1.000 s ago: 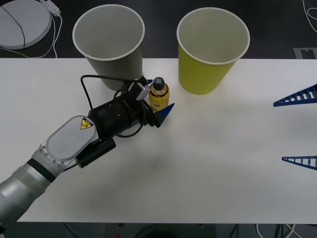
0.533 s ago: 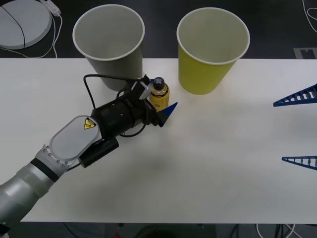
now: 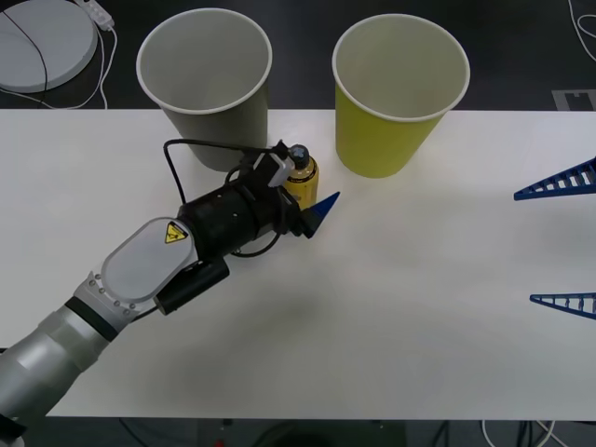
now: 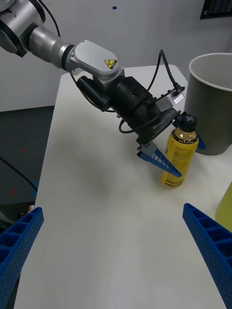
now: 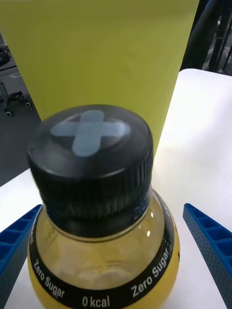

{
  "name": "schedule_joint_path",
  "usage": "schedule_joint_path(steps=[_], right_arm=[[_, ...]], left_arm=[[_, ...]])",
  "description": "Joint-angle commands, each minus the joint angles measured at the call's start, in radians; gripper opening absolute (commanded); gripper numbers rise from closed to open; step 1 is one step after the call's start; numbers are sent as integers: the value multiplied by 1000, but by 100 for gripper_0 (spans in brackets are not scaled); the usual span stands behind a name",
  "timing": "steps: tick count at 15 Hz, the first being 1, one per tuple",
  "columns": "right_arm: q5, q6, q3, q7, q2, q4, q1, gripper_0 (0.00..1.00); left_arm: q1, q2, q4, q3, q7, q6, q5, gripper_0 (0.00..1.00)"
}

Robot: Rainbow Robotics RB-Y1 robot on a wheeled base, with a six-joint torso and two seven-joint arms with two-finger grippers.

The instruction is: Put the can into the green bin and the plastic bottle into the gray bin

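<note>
Left hand (image 3: 300, 184) | ribbed fingers apart, flanking plastic bottle (image 3: 300, 177) | right hand (image 3: 562, 242) apart

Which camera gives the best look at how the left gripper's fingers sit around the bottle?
The right wrist view: the left gripper straddles the upright plastic bottle. Front view hides one finger; left wrist view shows mostly cap.

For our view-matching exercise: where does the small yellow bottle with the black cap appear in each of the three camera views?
Front view: the bottle stands upright between the gray cup and the green cup, at the left end effector.
Right wrist view: right of middle, beside the gray cup, bottle.
Left wrist view: close up, bottle before the green cup.
Shared landmark: its black cap.
</note>
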Motion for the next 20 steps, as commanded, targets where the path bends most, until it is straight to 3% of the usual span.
schedule_joint_path(steps=[1,5,7,8,9,20], right_arm=[[0,0,0,0,0,0,0,100],[0,0,0,0,0,0,0,100],[0,0,0,0,0,0,0,100],[0,0,0,0,0,0,0,100],[0,0,0,0,0,0,0,100],[0,0,0,0,0,0,0,100]], left_arm=[[-4,-5,9,-1,7,-1,-6,100],[-9,-10,10,0,10,-1,-18,100],[-9,-8,12,0,12,-1,-22,27],[-9,-8,10,0,12,-1,-23,7],[-9,-10,10,-1,13,-1,-23,0],[-7,0,-1,0,25,-1,-25,0]])
